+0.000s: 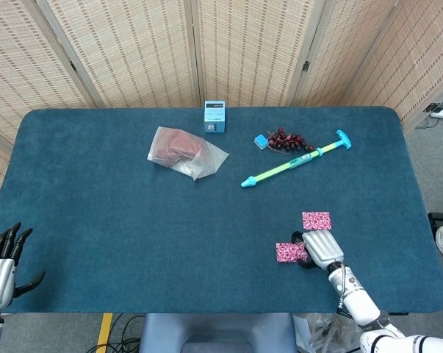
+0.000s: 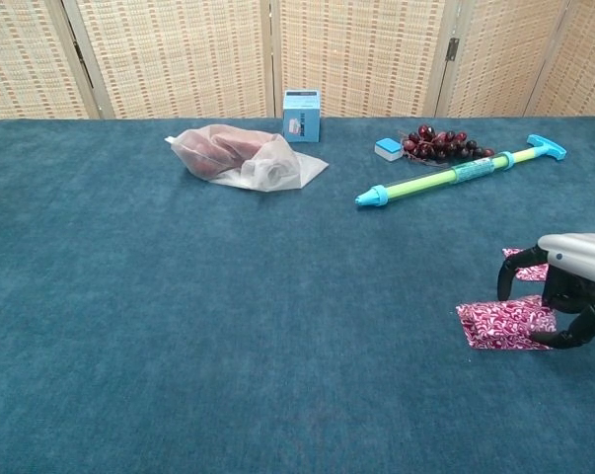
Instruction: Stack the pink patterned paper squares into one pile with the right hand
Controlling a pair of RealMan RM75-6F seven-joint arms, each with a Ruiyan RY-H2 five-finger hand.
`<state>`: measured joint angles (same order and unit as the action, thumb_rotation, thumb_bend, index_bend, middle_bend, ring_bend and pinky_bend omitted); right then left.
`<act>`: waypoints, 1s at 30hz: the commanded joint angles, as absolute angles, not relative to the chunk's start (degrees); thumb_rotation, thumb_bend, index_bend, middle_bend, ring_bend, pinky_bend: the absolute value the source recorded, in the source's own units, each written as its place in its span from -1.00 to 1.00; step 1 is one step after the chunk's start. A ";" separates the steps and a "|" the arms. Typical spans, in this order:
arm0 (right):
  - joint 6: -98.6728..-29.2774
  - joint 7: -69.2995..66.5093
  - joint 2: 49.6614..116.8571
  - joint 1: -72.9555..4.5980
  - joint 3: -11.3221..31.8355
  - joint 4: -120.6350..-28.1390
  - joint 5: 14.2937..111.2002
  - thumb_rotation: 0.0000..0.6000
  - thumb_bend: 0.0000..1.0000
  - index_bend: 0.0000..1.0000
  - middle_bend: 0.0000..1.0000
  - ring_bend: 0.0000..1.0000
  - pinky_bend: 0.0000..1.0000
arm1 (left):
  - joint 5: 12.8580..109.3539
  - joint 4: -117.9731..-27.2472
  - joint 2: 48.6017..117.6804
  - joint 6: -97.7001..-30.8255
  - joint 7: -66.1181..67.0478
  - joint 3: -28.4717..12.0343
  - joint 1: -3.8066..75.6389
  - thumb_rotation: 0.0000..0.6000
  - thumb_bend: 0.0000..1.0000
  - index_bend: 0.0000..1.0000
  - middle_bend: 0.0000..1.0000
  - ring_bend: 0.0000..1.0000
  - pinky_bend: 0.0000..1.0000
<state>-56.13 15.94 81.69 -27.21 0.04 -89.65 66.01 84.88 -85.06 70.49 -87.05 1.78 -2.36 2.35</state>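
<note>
Two pink patterned paper squares are being seen on the table (image 1: 133,243): one (image 1: 316,220) lying apart, another (image 1: 289,252) nearer. The nearer square (image 2: 502,323) is being touched by the curled fingers (image 2: 507,276) of the right hand (image 2: 571,286); whether it is being pinched cannot be told.

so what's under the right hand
The right hand sits over the near pink patterned paper square, covering its right part. Whether a second square lies stacked beneath cannot be seen. Another square lies behind.
</note>
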 commanded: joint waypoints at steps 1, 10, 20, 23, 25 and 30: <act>-56.38 15.89 81.89 -26.88 -0.08 -89.36 66.09 1.00 -0.40 -0.23 1.00 1.00 1.00 | 84.89 -85.04 70.48 -87.15 1.71 -2.34 2.29 1.00 -0.49 -0.74 -0.91 -0.92 -0.79; -56.17 15.67 82.66 -26.66 0.21 -88.43 66.35 1.00 -0.46 -0.26 1.00 1.00 1.00 | 84.78 -84.88 70.53 -87.14 1.66 -2.29 2.20 1.00 -0.49 -0.74 -0.91 -0.92 -0.79; -55.52 15.22 83.50 -26.67 0.58 -87.57 66.49 1.00 -0.51 -0.35 1.00 1.00 1.00 | 84.83 -84.50 70.59 -87.22 1.33 -2.28 2.15 1.00 -0.49 -0.74 -0.91 -0.92 -0.79; -55.50 15.08 83.54 -26.68 0.74 -87.67 66.62 1.00 -0.52 -0.39 1.00 1.00 1.00 | 84.83 -84.40 70.59 -87.30 1.28 -2.31 2.12 1.00 -0.49 -0.74 -0.91 -0.92 -0.79; -55.73 15.04 83.52 -26.57 0.66 -87.94 67.05 1.00 -0.52 -0.42 1.00 1.00 1.00 | 84.87 -84.39 70.60 -87.31 1.24 -2.29 2.11 1.00 -0.49 -0.74 -0.91 -0.92 -0.79; -58.05 13.86 82.34 -25.65 1.44 -88.88 67.95 1.00 -0.52 -0.44 1.00 1.00 1.00 | 84.80 -84.09 70.63 -87.48 1.00 -2.28 1.95 1.00 -0.49 -0.74 -0.91 -0.92 -0.79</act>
<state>-57.32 14.35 82.81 -25.99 1.02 -88.63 67.68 84.80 -84.10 70.63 -87.49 1.00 -2.28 1.95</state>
